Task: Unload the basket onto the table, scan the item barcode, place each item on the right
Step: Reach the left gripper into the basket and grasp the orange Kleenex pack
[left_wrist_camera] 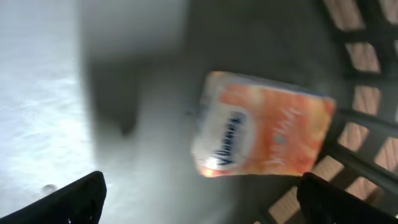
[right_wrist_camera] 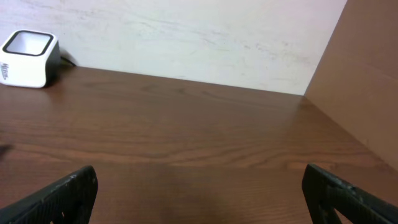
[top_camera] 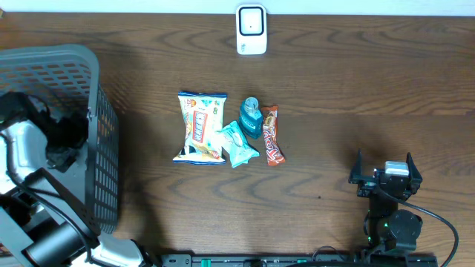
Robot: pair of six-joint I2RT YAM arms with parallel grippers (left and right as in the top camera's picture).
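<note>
Left wrist view: the left jaws are spread wide and hold nothing, poised over a blurred orange packet that lies on the floor of the grey basket, close to its slatted wall. Overhead view: the basket stands at the left edge of the worktop. The right jaws, likewise spread and empty, sit near the front right corner. A snack bag, teal pouch, teal container and wrapped bar lie mid-worktop. The white scanner stands at the rear edge.
</note>
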